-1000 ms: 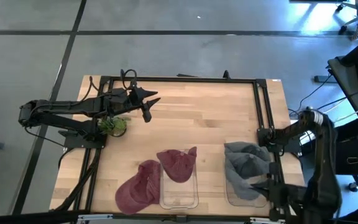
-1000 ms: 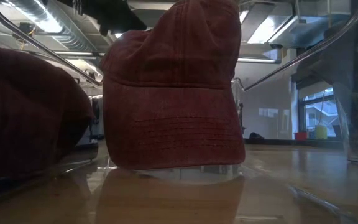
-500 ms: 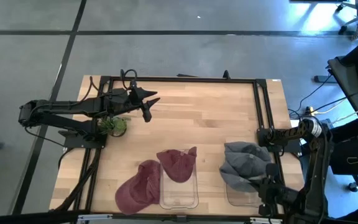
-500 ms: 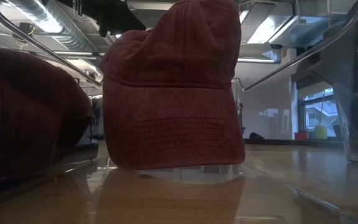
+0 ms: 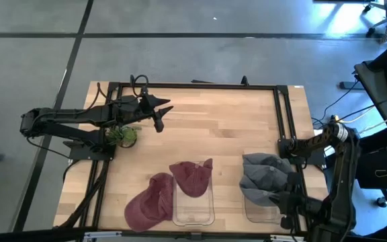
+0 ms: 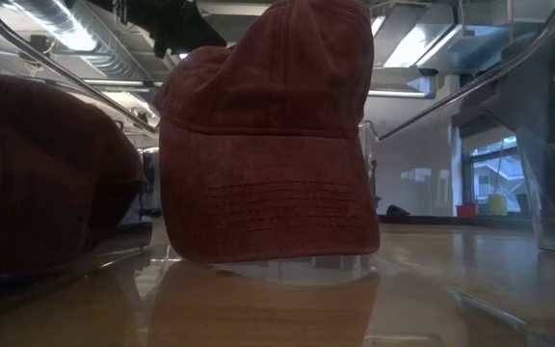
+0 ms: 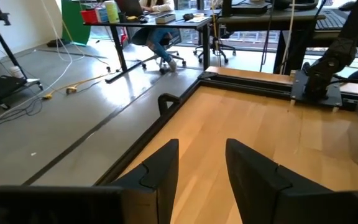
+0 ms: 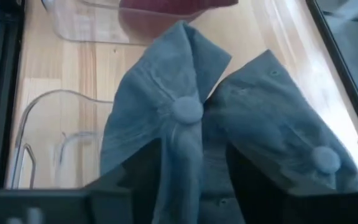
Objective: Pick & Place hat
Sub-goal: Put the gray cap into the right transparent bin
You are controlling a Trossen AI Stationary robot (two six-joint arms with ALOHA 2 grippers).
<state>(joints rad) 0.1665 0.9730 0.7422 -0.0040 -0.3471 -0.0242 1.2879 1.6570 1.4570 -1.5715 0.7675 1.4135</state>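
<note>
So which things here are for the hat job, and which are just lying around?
For the job:
- grey hats, under the right pincer
- red hat on a clear bin
- another red hat on the table

Lying about:
- green leafy thing under the left arm
- left pincer, open, waiting

We see two hats lying toward the table's near edge, one left of a bin, one draped over its far rim; to the right, more hats pile on a second bin (partly hidden); a plant sits far left, under the left arm.
</note>
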